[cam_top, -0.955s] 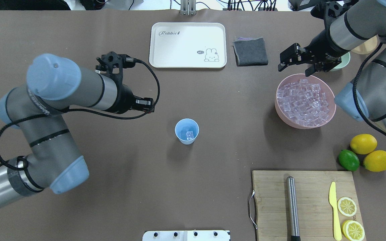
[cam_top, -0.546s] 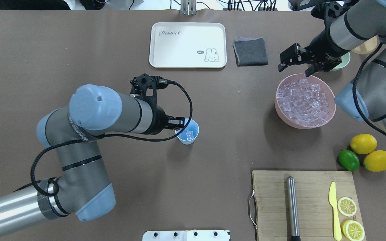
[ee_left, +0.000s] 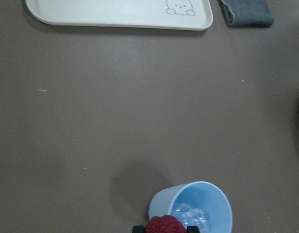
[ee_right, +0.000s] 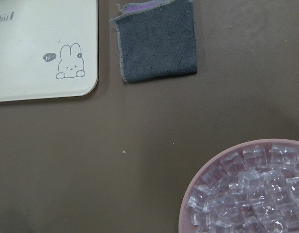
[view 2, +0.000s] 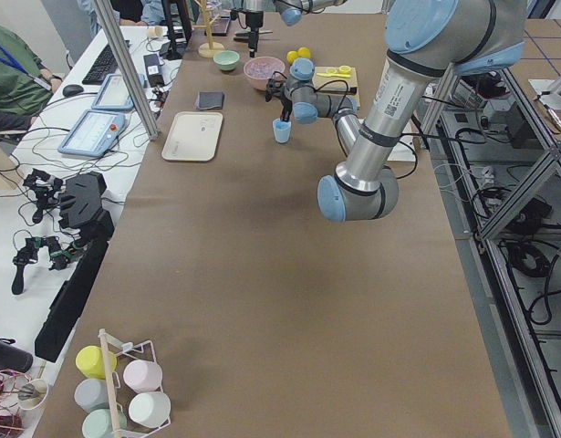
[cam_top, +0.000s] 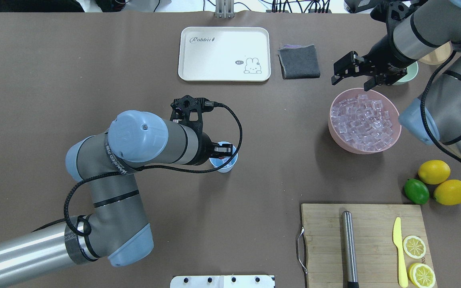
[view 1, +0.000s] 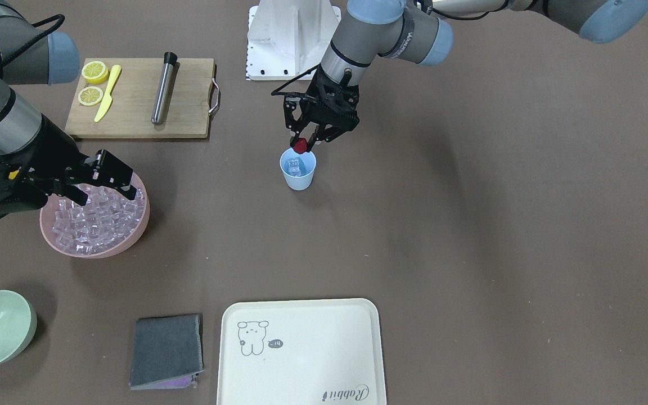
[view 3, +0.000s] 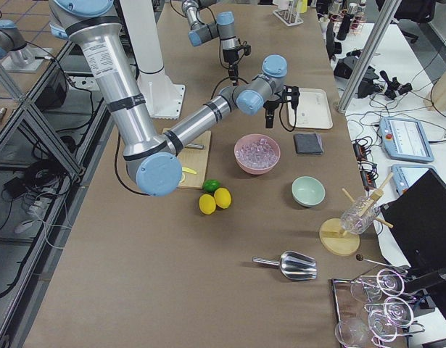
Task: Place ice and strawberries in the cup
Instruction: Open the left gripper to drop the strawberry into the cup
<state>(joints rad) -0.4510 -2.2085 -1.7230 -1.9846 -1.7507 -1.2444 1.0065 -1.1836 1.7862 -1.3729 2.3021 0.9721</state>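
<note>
The left gripper (view 1: 304, 144) was closed on the strawberry (view 1: 300, 146), which was held just above the robot-side rim of the cup (view 1: 299, 176). In the left wrist view the berry was seen pinched between the two fingertips at the cup's edge, not yet dropped in. The cup was stood upright near table centre, with some ice (view 1: 294, 165) lying in its bottom. The right gripper (cam_top: 353, 77) was spread wide with nothing held, hung over the far rim of the pink bowl (cam_top: 339, 143), which was heaped with more clear cubes. A tray (cam_top: 224, 54) and a grey cloth (cam_top: 299, 61) were laid beyond the cup, well apart from it. A cutting board (cam_top: 326, 240) with a metal rod (cam_top: 349, 248), a yellow knife (cam_top: 399, 252) and lemon slices (cam_top: 414, 247) was noted at the robot's right.
</note>
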